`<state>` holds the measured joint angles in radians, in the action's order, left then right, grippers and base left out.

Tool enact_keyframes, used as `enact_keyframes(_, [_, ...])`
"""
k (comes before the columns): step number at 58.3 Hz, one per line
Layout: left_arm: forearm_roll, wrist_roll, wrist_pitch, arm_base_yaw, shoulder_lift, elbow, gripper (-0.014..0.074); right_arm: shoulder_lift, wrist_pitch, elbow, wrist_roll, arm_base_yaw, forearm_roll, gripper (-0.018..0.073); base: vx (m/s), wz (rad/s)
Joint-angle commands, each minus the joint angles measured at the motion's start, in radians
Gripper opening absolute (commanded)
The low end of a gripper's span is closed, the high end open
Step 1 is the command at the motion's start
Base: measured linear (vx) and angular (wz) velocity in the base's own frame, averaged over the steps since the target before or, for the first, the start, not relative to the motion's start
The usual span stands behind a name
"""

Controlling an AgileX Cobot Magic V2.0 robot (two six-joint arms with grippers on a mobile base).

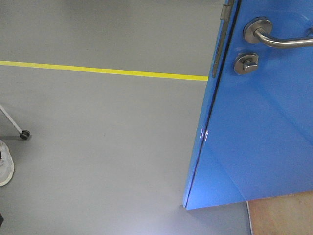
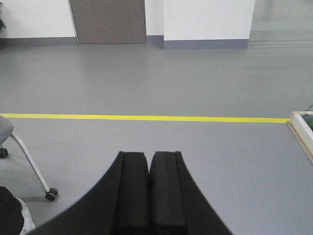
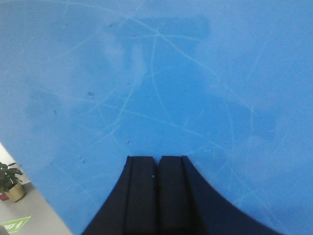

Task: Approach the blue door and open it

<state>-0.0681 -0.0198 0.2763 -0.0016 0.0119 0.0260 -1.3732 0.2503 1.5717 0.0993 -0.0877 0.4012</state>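
The right end effector (image 3: 157,161) has its jaws pressed together, holding nothing, and points straight at the door (image 3: 161,83), very near it; contact itself can't be confirmed. The left end effector (image 2: 149,159) is likewise closed and empty, aimed at open floor (image 2: 146,83). In the front view the door (image 1: 259,137) stands at right, apparently swung ajar, its edge showing. This looks like the opening step, likely a push; next calls for steady pressure along the swing. The lever (image 1: 281,39) runs off-frame, and no hinge or door frame is visible.
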Motion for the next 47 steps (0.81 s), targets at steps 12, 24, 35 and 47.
enact_keyframes(12, [0.002, -0.007, -0.084, -0.007, 0.012, -0.026, 0.0073, 0.015, -0.077, 0.029, -0.008, 0.0, 0.003, 0.0012, 0.25, 0.1])
enact_keyframes(24, [0.002, -0.007, -0.084, -0.007, 0.012, -0.026, 0.0073, 0.015, -0.077, 0.029, -0.008, 0.0, 0.003, 0.0012, 0.26, 0.07])
enact_keyframes(35, [0.002, -0.007, -0.084, -0.007, 0.012, -0.026, 0.0073, 0.014, -0.077, 0.029, -0.008, 0.0, 0.003, 0.0012, 0.27, 0.01])
enact_keyframes(47, [0.002, -0.007, -0.084, -0.007, 0.012, -0.026, 0.0073, 0.014, -0.077, 0.029, -0.008, 0.0, 0.003, 0.0012, 0.26, -0.05])
